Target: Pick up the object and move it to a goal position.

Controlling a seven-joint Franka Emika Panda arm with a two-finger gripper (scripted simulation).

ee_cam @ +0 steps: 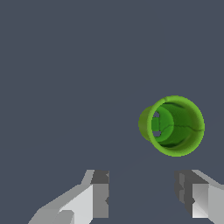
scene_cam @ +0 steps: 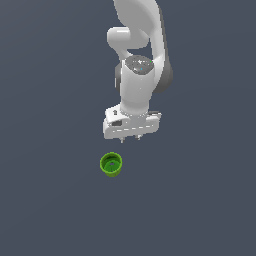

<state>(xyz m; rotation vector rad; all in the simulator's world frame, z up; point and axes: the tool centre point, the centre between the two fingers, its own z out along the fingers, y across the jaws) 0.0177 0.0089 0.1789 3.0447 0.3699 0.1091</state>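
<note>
Flat slate-grey ground [scene_cam: 45,210] filled both views; no edge, wall or other feature was visible on it.

Jaws: stood wide apart, nothing between them. In the wrist view the two fingers [ee_cam: 99,192] framed a bare strip of ground. The gripper [scene_cam: 130,138] hung from the white arm [scene_cam: 137,75], pointing down, with only short fingertips visible below the hand in the exterior view.

Green cup [ee_cam: 173,126]: lay clear of the jaws, not touching either finger. The wrist view looked straight into its dark green mouth, thick rim facing the camera, with the cup sitting ahead of the jaws and offset toward one finger rather than centred on the gap. In the exterior view the cup [scene_cam: 111,164] stood on the ground, apparently upright with the opening upward, beyond the fingertips and a little off toward the exterior view's left.

Progress, as judged: very early. Nothing grasped, nothing lifted, cup at rest on the ground. No goal marker visible in either view, so its place could not be told.

Left to do: centre the gap over the cup, descend around it, close, lift, carry to the goal. The tapered sides could slip under a shallow grip.
</note>
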